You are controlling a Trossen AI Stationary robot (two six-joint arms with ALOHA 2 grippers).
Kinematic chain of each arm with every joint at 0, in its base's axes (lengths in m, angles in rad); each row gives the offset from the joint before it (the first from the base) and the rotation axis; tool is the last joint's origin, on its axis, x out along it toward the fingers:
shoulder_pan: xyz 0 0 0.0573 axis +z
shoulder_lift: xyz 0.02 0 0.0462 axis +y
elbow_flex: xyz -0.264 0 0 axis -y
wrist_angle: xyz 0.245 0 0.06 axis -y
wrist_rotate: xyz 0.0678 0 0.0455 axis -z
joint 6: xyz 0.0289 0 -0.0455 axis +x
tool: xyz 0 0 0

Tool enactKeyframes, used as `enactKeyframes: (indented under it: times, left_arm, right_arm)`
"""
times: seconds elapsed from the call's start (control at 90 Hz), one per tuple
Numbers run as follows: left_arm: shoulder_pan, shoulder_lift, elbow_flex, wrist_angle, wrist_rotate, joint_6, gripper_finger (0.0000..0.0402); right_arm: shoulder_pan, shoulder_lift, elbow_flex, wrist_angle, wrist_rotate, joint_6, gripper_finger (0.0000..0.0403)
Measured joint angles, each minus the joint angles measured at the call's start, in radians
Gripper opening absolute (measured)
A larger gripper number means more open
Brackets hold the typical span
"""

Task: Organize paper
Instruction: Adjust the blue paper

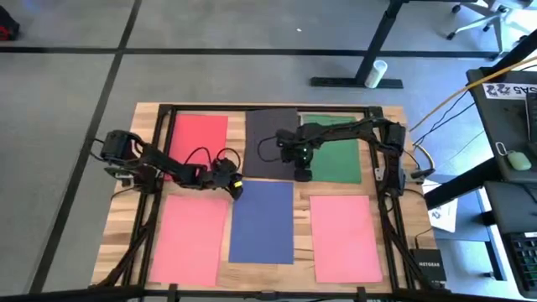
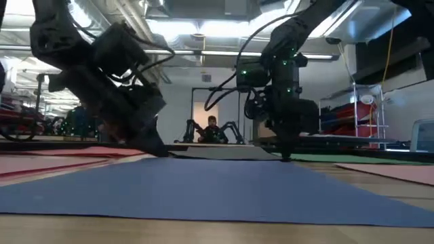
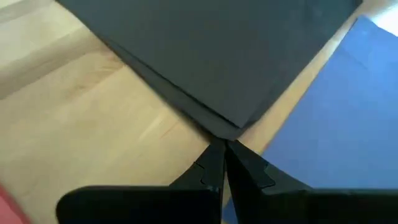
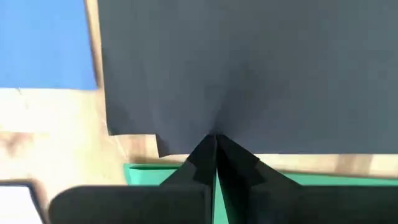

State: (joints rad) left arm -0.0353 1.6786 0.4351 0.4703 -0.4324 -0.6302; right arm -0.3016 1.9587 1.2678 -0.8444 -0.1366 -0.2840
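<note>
Black paper (image 1: pixel 270 143) at the bench's far edge looks thin and floppy, so we pinch its edges, left gripper (image 3: pixel 224 148) and right gripper (image 4: pixel 216 140) both closed on it.

Two matte black jointed arms fill the middle of the high view, built of blocky housings linked by slimmer tubes. Thin black cables loop free above each forearm. A small yellow patch shows by the left pincer (image 1: pixel 237 190). Green indicator lights glow on the right arm's wrist housing, above the right pincer (image 1: pixel 300 174). Each pincer ends in two dark, pointed, wedge-shaped fingers.
</note>
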Motion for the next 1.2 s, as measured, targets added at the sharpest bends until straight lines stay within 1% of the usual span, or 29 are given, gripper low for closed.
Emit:
enactKeyframes:
  times: [0.278,0.433,0.6,0.667,0.756,0.811,0.856,1.0,1.122,1.2]
  left_arm:
    - [0.0,0.011,0.0,0.0,0.004,0.001,0.0]
    - [0.001,0.012,0.0,-0.004,0.007,0.001,0.0]
    - [0.001,0.012,0.0,-0.005,0.008,0.001,0.0]
    - [0.001,0.012,0.0,-0.005,0.009,0.001,0.0]
    - [0.001,0.012,0.0,-0.006,0.01,0.001,0.0]
    - [0.001,0.012,0.0,-0.006,0.011,0.001,0.0]
    - [0.001,0.013,0.0,-0.006,0.01,0.001,0.0]
    - [0.001,0.013,-0.001,-0.007,0.01,0.001,0.0]
    - [0.001,0.013,-0.001,-0.007,0.011,0.001,0.0]
    - [0.001,0.013,-0.001,-0.007,0.011,0.0,0.0]
  right_arm:
    - [0.0,0.0,0.0,0.014,-0.018,0.0,0.0]
    - [0.0,0.0,0.021,-0.005,-0.066,0.0,0.0]
    - [0.001,0.0,0.072,-0.069,-0.12,0.0,0.0]
    - [0.001,0.0,0.085,-0.109,-0.176,0.0,0.0]
    - [0.014,0.0,0.085,-0.129,-0.315,0.0,0.0]
    - [0.034,0.0,0.078,-0.125,-0.352,0.001,0.0]
    - [0.055,0.0,0.071,-0.121,-0.343,0.0,0.0]
    - [0.11,0.0,0.035,-0.02,-0.241,0.032,0.0]
    - [0.121,0.0,0.024,0.024,-0.12,0.067,0.0]
    - [0.118,0.0,0.024,0.029,-0.094,0.082,0.0]
